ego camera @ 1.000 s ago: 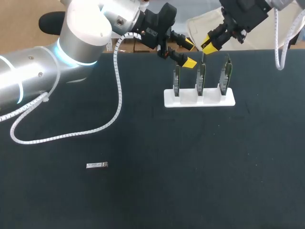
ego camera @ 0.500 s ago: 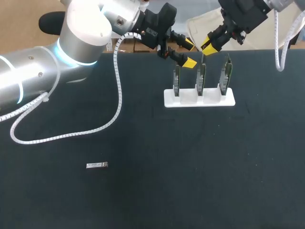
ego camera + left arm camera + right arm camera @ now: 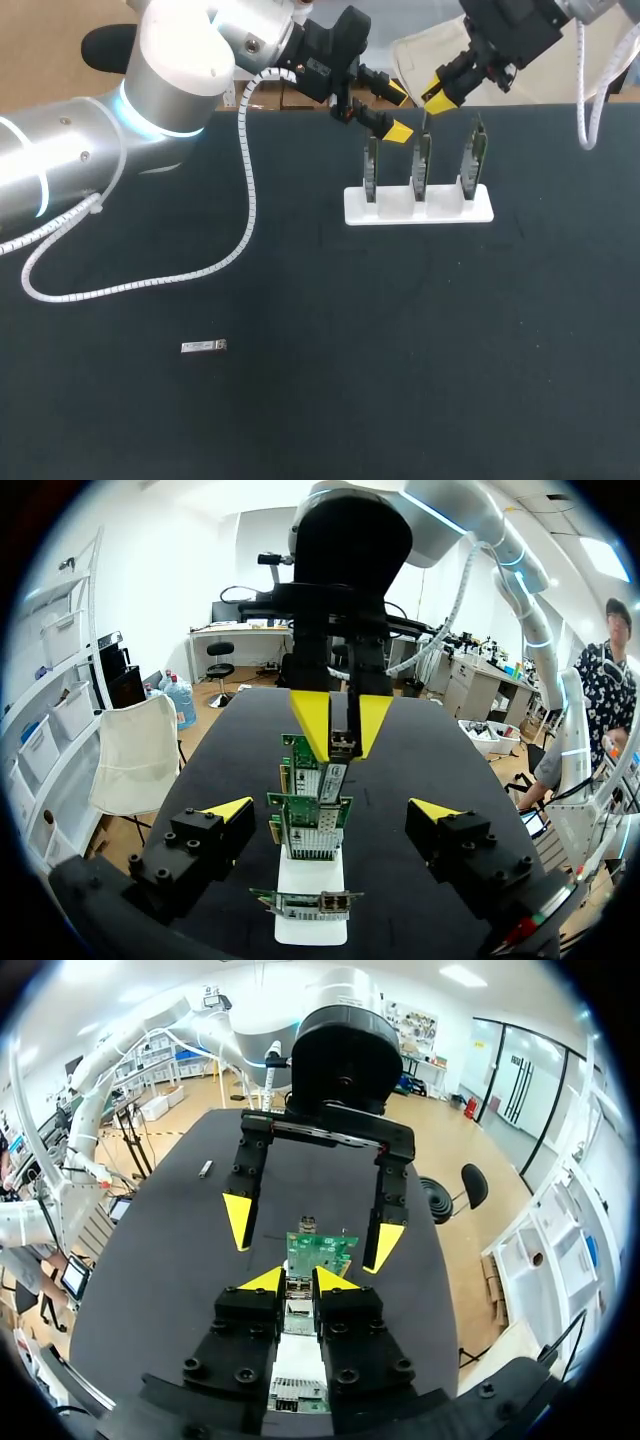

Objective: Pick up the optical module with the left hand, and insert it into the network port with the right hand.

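Pinching the optical module [image 3: 343,742], the right gripper [image 3: 437,96] stands narrow; the left gripper [image 3: 396,113] gapes wide.

My black table [image 3: 400,350] carries a white card stand [image 3: 418,208] far right and a small module [image 3: 204,346] near left.

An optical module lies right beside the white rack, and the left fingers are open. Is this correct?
No: the head view shows the optical module far from the white rack, alone at the table's near left. The left fingers are open.
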`<state>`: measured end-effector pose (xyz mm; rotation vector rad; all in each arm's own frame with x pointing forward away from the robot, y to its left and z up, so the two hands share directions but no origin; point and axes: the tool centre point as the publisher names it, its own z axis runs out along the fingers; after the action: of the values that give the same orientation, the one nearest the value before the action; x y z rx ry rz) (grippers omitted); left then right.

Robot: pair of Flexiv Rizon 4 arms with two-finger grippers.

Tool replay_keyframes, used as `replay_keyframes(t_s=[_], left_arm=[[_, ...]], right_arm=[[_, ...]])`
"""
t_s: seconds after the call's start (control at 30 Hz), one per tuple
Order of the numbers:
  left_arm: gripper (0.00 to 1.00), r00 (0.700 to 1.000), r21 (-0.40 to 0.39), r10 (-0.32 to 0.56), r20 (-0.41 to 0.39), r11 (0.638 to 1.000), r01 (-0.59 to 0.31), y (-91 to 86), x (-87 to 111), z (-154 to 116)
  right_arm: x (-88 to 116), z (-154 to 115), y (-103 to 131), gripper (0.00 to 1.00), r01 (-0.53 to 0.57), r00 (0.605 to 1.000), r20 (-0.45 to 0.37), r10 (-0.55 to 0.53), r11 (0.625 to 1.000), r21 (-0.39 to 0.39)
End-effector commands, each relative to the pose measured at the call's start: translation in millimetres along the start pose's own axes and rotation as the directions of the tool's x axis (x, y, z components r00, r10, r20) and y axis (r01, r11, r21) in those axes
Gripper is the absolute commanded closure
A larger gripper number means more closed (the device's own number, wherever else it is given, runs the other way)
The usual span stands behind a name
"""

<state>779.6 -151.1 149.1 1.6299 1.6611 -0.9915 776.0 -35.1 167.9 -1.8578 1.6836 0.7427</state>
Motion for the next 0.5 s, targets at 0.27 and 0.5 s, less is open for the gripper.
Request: replay_keyframes(t_s=[0.27,0.5], left_arm=[[0.0,1.0,0.003,-0.001,-0.004,1.0,0.001,1.4,-0.7,0.1],[0.0,1.0,0.003,-0.001,-0.004,1.0,0.001,1.4,-0.7,0.1]], right_arm=[[2.9,2.0,0.3,1.0,-0.005,1.0,0.005,0.005,1.0,0.005],[-2.1,-1.6,0.0,1.0,0.012,1.0,0.012,-0.013,1.0,0.015]])
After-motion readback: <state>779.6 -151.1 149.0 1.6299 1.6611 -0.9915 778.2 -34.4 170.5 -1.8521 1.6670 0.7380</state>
